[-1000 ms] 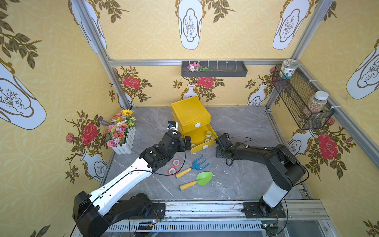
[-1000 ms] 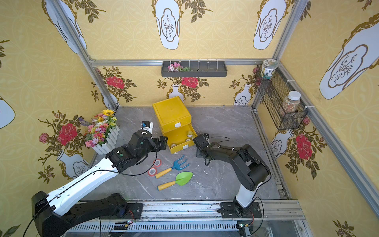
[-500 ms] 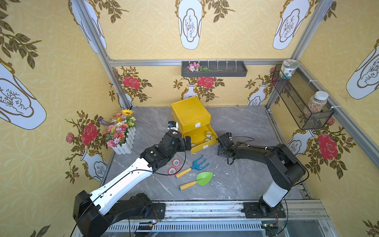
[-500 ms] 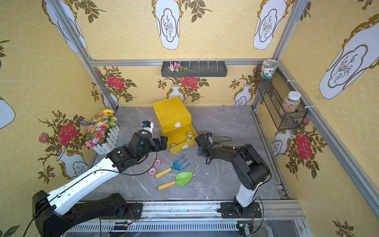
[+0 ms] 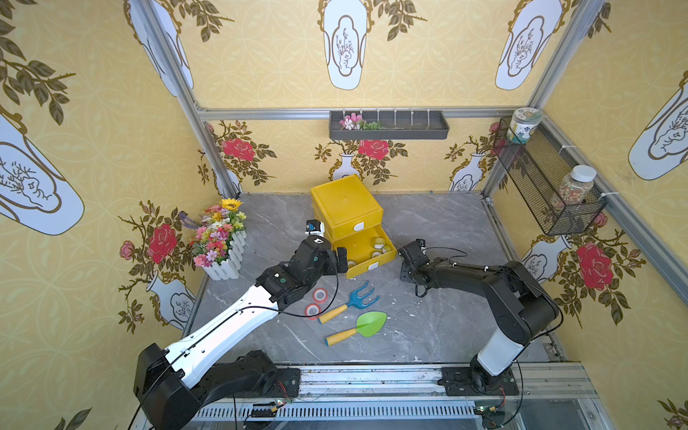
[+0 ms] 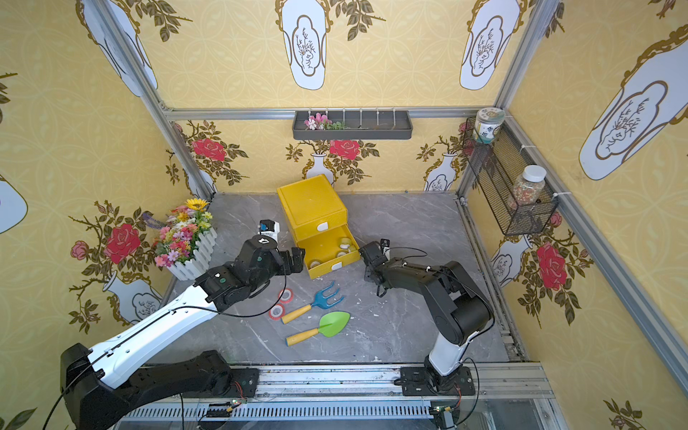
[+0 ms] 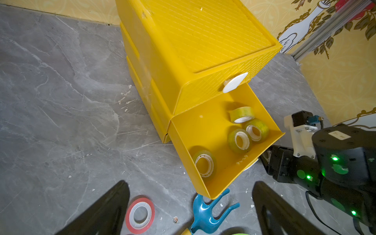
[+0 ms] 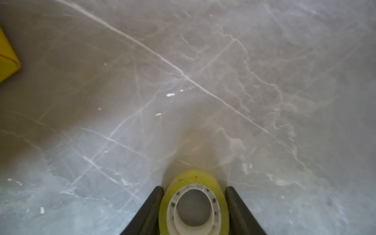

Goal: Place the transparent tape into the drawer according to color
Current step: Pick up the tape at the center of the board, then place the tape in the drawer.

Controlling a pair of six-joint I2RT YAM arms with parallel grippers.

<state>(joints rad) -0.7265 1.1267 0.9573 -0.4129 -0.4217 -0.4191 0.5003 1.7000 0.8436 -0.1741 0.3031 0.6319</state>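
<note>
Yellowish-green tape roll [image 8: 193,177], white-cored, sat pinched in my right gripper [image 8: 194,188] beside the open drawer [image 7: 203,130]; my left gripper [image 7: 188,191] gaped wide, empty, near that drawer's front.

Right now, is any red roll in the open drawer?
No, the open drawer holds only four yellowish rolls; a red roll lies on the table.

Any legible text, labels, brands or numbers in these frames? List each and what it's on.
No text can be read in any view.
Printed label on the jar on the wire shelf: too small to read.
White sticker on the right arm: blurred, unreadable.
White mark on the left arm: logo-like shape, no legible letters.
Yellow drawer unit and tape rolls: no print visible.
</note>
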